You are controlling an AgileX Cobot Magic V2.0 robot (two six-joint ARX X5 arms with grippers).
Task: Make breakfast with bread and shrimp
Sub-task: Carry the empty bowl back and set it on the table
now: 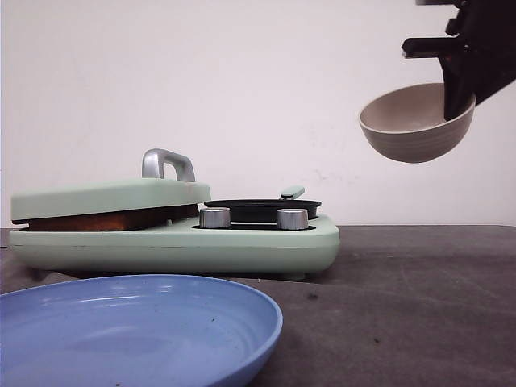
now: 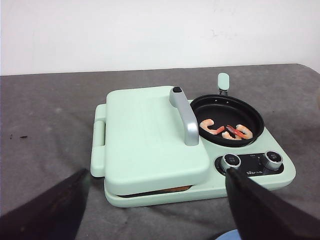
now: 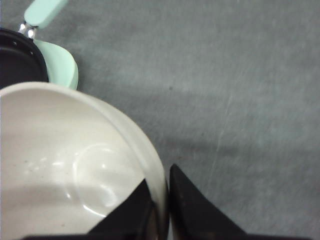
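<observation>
Right fingers (image 3: pixel 162 210) clamp the empty bowl (image 1: pixel 415 122) at upper right, since shrimp (image 2: pixel 226 129) fill the pan (image 2: pixel 227 120); left fingers (image 2: pixel 155 210) apart.

Dark grey cloth-covered table (image 1: pixel 419 306), mint-green cooker (image 1: pixel 173 242) resting on it, blue plate (image 1: pixel 133 326) at near edge

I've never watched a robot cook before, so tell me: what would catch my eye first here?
Probably the beige bowl, held high above the table by the right hand, which pinches its rim; the bowl is empty. Next, the mint-green breakfast maker on the grey table: pink shrimp lie in its small black pan, and browned bread shows under its closed lid. A blue plate waits in front.
</observation>
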